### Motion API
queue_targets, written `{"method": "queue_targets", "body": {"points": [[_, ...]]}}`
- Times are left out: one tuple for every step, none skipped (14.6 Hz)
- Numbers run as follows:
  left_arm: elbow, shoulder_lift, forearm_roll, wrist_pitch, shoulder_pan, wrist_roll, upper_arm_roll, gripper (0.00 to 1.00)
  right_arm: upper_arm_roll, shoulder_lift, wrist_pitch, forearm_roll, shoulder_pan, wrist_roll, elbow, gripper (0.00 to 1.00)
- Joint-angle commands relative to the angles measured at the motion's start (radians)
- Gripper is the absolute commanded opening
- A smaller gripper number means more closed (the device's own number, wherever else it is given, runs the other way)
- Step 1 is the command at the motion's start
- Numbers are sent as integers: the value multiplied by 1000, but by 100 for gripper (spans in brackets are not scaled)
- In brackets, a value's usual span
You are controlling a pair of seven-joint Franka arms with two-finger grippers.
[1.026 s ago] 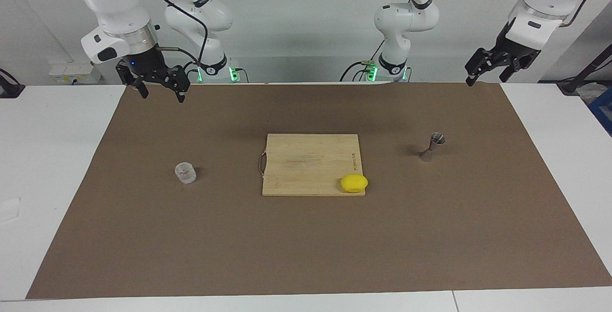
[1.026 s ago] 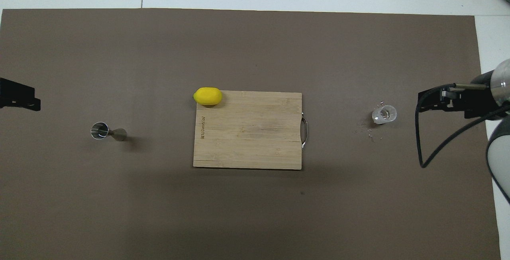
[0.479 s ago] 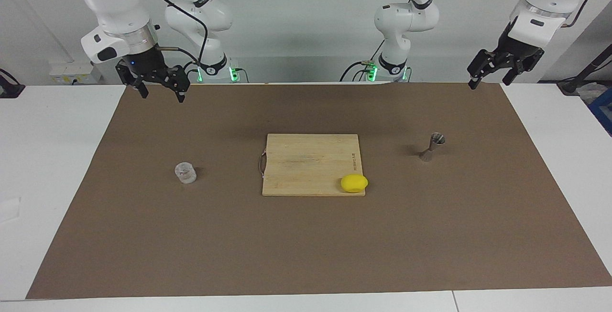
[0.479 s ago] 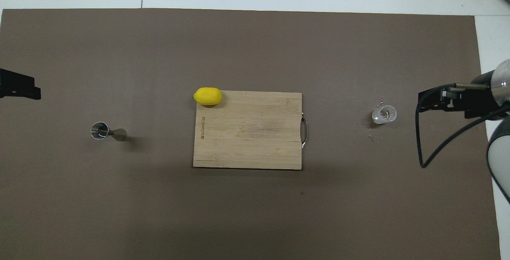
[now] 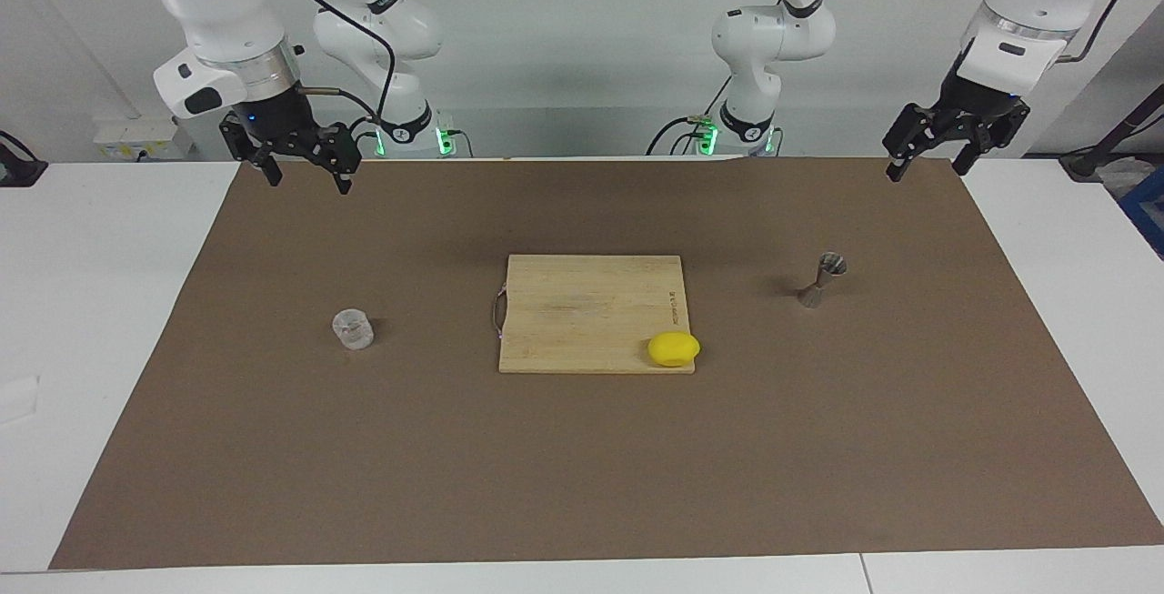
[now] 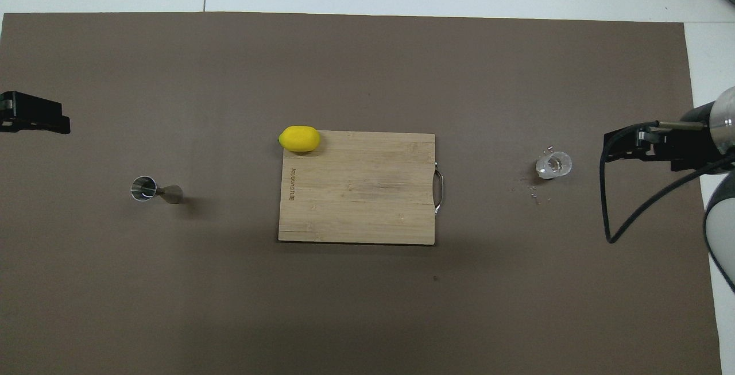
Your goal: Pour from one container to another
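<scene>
Counting from our own end of the desk (image 5: 118, 239) outward, we find two pincers, one jigger, one cup, one board and one lemon, all on or over one brown mat (image 5: 582, 467).

Our left pincer (image 5: 920, 163) hangs in the air over the mat's edge at the left arm's end, its fingers spread wide and holding nothing. Our right pincer (image 5: 305, 177) hangs over the mat's edge at the right arm's end, likewise wide open and empty. In the overhead view only parts of them show at the frame's sides, the left pincer (image 6: 34, 121) and the right pincer (image 6: 631, 144).

Next out comes the single jigger (image 5: 822, 278), standing upright on the mat toward the left arm's end, well apart from the left pincer. It shows in the overhead view too (image 6: 150, 189).

The one board (image 5: 591, 312) lies at the mat's middle, with its metal handle (image 5: 497, 311) turned toward the right arm's end.

The one cup (image 5: 352, 330) stands upright on the mat toward the right arm's end, a little farther from us than the jigger; a few small specks (image 6: 531, 190) lie on the mat just beside it.

Farthest is the one lemon (image 5: 674, 348), resting on the board's corner farthest from us, toward the left arm's end.
</scene>
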Motion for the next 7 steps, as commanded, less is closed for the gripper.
{"method": "queue_targets", "body": {"points": [[-112,-58,13,131,-7,3,4,100,4,-22,-3,8,-13,-14,-17,100],[-169,-77,13,203,-7,-2,4,100,4,-22,-3,8,-13,-14,-17,100],[-232,-100,13,276,-9,-5,4,100,4,-22,-3,8,-13,-14,-17,100],[-280,-115,11,324,-9,-3,6,100,4,-22,-5,8,-13,-14,-17,100],[-301,-120,11,364,-3,-3,6,100,4,-22,-3,8,-13,-14,-17,100],[-303,-112,11,390,3,-3,6,100,4,-22,-5,6,-13,-14,-17,100],[-303,-102,11,415,5,-3,6,100,4,-22,-5,8,-13,-14,-17,100]]}}
